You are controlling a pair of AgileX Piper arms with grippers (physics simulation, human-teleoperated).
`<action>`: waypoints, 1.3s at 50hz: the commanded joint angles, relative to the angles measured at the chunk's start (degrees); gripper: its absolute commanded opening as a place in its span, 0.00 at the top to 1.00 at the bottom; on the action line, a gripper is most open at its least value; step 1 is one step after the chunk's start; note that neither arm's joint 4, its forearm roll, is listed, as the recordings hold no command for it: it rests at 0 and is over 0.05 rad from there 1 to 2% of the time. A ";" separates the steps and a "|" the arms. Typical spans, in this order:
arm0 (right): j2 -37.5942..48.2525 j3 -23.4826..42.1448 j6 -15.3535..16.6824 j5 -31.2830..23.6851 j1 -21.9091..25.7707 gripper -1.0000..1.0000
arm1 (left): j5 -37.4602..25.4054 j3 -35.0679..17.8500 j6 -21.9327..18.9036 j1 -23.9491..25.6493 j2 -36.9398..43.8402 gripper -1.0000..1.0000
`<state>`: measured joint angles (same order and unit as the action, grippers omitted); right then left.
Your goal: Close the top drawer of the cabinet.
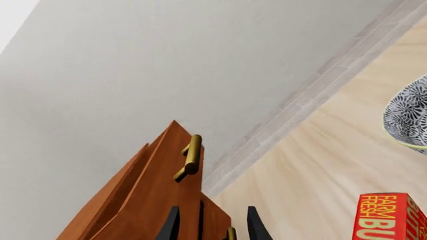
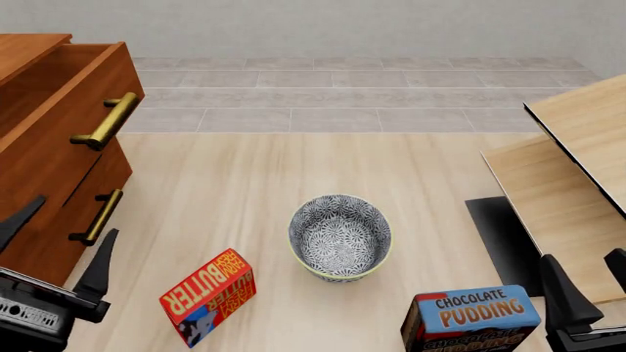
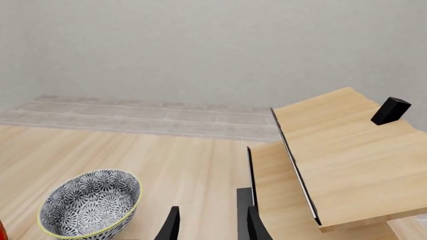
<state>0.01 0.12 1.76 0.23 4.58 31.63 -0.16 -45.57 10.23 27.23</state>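
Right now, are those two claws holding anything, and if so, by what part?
Nothing is held. The left gripper is open near the cabinet, touching nothing. The right gripper is open too, with only air between its fingers.

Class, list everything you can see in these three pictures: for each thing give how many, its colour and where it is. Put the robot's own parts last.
cabinet: one, reddish-brown wood, far left of the table.
top drawer: one, reddish-brown with a brass bar handle, pulled out at the cabinet's top.
lower drawer: one seen, same wood and brass handle, under the top drawer.
bowl: one, black-and-white pattern with a yellowish rim, table centre.
butter box: one, red, tilted, near left of the bowl.
pudding box: one, blue and orange, near right of the bowl.
wood panels: pale light wood, right side.
table: one, light wood.
left hand: one, black, open, before the cabinet.
right hand: one, black, open, near right corner.
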 commanded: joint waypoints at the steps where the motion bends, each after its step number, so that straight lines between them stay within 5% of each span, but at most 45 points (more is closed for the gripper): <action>1: 0.00 -0.05 0.10 -0.09 0.16 0.00 | 9.50 0.13 -5.40 0.63 8.81 0.00; 12: 0.00 -0.06 0.26 -0.21 0.18 0.00 | 21.65 -0.48 -9.49 -0.58 21.22 0.00; 27: 0.00 -0.05 0.48 -0.08 0.32 0.00 | 26.99 -3.39 -14.65 -1.82 28.38 0.00; 40: 0.00 -0.06 0.43 -0.38 0.70 0.00 | 37.77 -3.50 -21.80 -2.20 37.83 0.00; 55: 0.00 -0.09 0.35 -0.57 0.75 0.00 | 38.27 -6.71 -28.15 -3.71 41.04 0.00; 65: 0.00 -0.09 0.49 -0.64 0.74 0.00 | 38.26 -8.18 -28.29 -4.61 42.57 0.00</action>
<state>0.01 0.03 2.16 -0.31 5.28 69.24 -6.81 -71.93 6.52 67.87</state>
